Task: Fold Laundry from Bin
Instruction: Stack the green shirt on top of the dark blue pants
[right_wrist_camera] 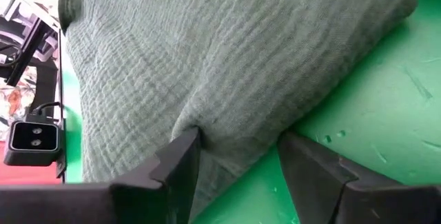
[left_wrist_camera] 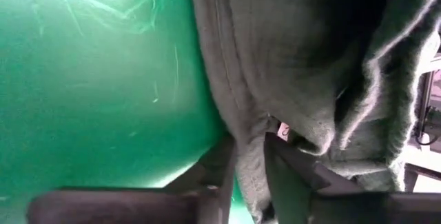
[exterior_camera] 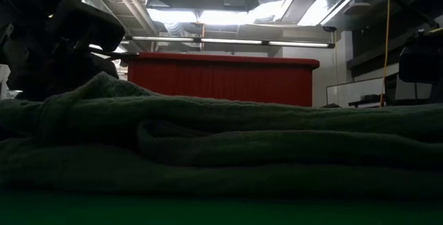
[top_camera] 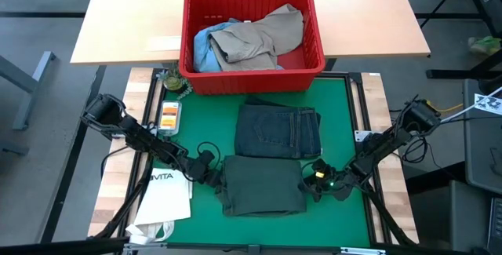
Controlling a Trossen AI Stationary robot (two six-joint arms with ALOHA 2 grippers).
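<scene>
Both hands are down at the folded dark green shirt, which lies at the near edge of the green mat.

Left hand is at the shirt's left edge. The left wrist view shows what the overhead can't: my fingers are nearly together with a fold of the shirt's edge pinched between them.

Right hand is at the shirt's right edge. In the right wrist view the fingers stand wide apart, straddling the shirt's edge; the cloth bulges into the gap and touches one finger. Whether it's actually gripped I can't tell.

Only the overhead shows the layout. The folded dark trousers lie on the mat just behind the shirt. The red bin stands behind the mat on the table, with a khaki-tan garment and a light blue garment inside. The white VITA bag lies left of the shirt.

The low view gives the shirt's profile: stacked layers across the frame, with the bin's red wall behind. The left hand is only a dark shape at the shirt's end there; I can't read its fingers.
</scene>
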